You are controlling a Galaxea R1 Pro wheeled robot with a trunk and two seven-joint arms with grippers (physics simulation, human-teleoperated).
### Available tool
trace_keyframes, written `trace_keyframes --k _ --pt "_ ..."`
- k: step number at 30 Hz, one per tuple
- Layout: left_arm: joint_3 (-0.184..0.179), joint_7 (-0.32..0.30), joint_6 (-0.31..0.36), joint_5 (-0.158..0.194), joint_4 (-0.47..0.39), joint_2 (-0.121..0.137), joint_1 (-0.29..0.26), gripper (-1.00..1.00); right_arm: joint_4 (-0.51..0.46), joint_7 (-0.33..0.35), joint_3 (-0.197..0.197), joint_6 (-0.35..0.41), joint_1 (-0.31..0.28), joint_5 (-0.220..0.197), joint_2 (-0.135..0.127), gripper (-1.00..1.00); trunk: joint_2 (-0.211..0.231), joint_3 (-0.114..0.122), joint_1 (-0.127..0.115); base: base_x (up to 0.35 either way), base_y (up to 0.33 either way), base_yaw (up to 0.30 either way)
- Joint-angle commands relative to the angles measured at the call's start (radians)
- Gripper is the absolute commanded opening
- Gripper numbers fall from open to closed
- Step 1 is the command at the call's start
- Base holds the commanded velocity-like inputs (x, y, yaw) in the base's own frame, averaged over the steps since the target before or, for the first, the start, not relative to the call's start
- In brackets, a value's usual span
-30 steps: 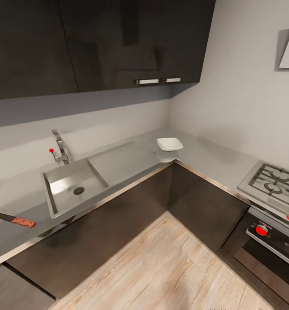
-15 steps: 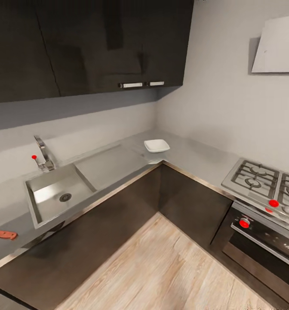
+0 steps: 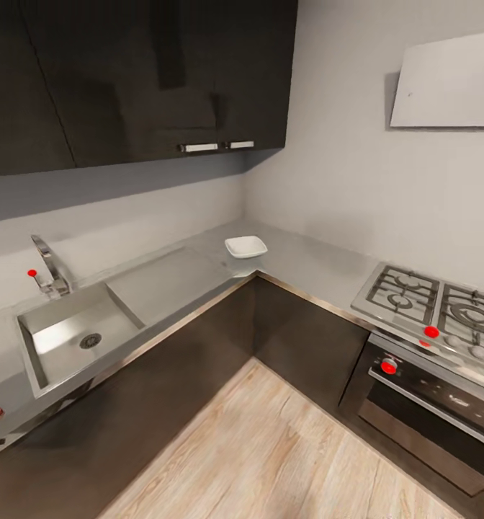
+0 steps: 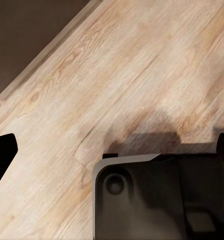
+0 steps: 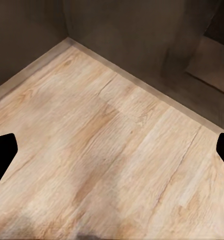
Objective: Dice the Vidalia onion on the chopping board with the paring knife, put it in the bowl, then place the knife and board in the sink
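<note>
As view pans right, sink nears edge, bowl leftward

Soft even light, faint shadows under dark cabinets, slightly blurred renders

Dark wall cabinets fill the upper left of the frame, two pale bar handles at their lower edge. A grey backsplash wall runs behind. At upper right hangs a light range hood. At right sits a gas hob with grey grates, and below it an oven with red knobs. Dark base cabinets form the corner, above a light wood-plank floor across the bottom centre
</note>
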Motion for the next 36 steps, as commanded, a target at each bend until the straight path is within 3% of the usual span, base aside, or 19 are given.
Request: trace_keyframes --k 1,4,6,8,9,10,12,13,15,17,19,21,22,24,27,30,36 --pt "-0.005 0.007 -0.003 0.01 -0.001 0.002 0.0 1.0 -0.011 -0.015 0.002 0.005 -0.004 -0.003 0.0 1.0 -0.002 -0.001 0.001 0.0 0.0 -0.025" --pt "-0.005 0.007 -0.002 0.01 -0.001 0.002 0.0 1.0 -0.078 -0.094 0.005 0.101 -0.053 0.006 0.001 1.0 -0.002 -0.001 0.001 0.0 0.0 -0.014" --pt "-0.005 0.007 -0.002 0.01 -0.001 0.002 0.0 1.0 -0.128 -0.138 0.007 0.213 -0.102 0.02 0.003 1.0 -0.002 -0.001 0.001 0.0 0.0 -0.005" --pt "-0.005 0.007 -0.002 0.01 0.0 0.002 0.0 1.0 -0.187 -0.171 0.011 0.403 -0.207 0.04 0.01 1.0 -0.002 -0.001 0.001 0.0 0.0 -0.002" --pt "-0.005 0.007 -0.002 0.01 0.0 0.002 0.0 1.0 -0.196 -0.176 0.012 0.444 -0.236 0.043 0.012 1.0 -0.002 -0.001 0.001 0.0 0.0 -0.001" --pt "-0.006 0.007 -0.002 0.01 -0.001 0.002 0.0 1.0 -0.215 -0.187 0.014 0.549 -0.324 0.05 0.022 1.0 -0.002 -0.001 0.001 0.0 0.0 0.0" --pt "-0.006 0.007 -0.002 0.01 0.0 0.001 0.0 1.0 -0.227 -0.197 0.015 0.68 -0.474 0.055 0.05 1.0 -0.002 -0.001 0.001 0.0 0.0 0.0" --pt "-0.006 0.007 -0.002 0.01 0.0 0.001 0.0 1.0 -0.227 -0.198 0.015 0.703 -0.504 0.056 0.057 1.0 -0.002 -0.001 0.001 0.0 0.0 0.0" --pt "-0.006 0.007 -0.002 0.01 0.0 0.001 0.0 1.0 -0.224 -0.227 0.015 0.847 -0.686 0.06 0.093 1.0 -0.002 -0.001 0.001 0.0 0.0 0.0" --pt "-0.007 0.006 -0.002 0.01 0.001 0.0 0.0 1.0 -0.204 -0.263 0.015 0.922 -0.803 0.061 0.109 1.0 -0.002 -0.001 0.001 0.0 0.0 0.0" --pt "-0.007 0.006 -0.002 0.009 0.002 -0.005 0.0 1.0 -0.139 -0.303 0.015 0.96 -0.931 0.061 0.132 1.0 -0.002 -0.001 0.001 0.0 0.0 0.0" --pt "-0.007 0.006 -0.002 0.008 0.005 -0.009 0.0 1.0 -0.014 -0.347 0.015 0.975 -1.076 0.062 0.151 1.0 -0.002 -0.001 0.001 0.0 0.0 0.0" --pt "-0.008 0.005 -0.003 0.008 0.007 -0.011 0.0 1.0 0.101 -0.369 0.015 0.978 -1.184 0.062 0.159 1.0 -0.002 -0.001 0.001 0.0 0.0 0.0" --pt "-0.008 0.005 -0.003 0.007 0.008 -0.016 0.0 1.0 0.292 -0.385 0.015 0.972 -1.343 0.062 0.164 1.0 -0.002 -0.001 0.001 0.034 -0.043 0.0" --pt "-0.008 0.005 -0.003 0.007 0.008 -0.018 0.0 1.0 0.446 -0.391 0.012 0.942 -1.457 0.06 0.164 1.0 -0.002 -0.001 0.001 0.087 -0.103 0.0" --pt "-0.008 0.005 -0.002 0.007 0.008 -0.018 0.0 1.0 0.511 -0.394 0.009 0.927 -1.526 0.052 0.165 1.0 -0.002 -0.001 0.001 0.168 -0.177 0.0" --pt "-0.009 0.005 -0.003 0.007 0.008 -0.018 0.0 1.0 0.538 -0.387 0.008 0.922 -1.548 0.007 0.165 1.0 -0.002 -0.001 0.001 0.213 -0.214 0.0"
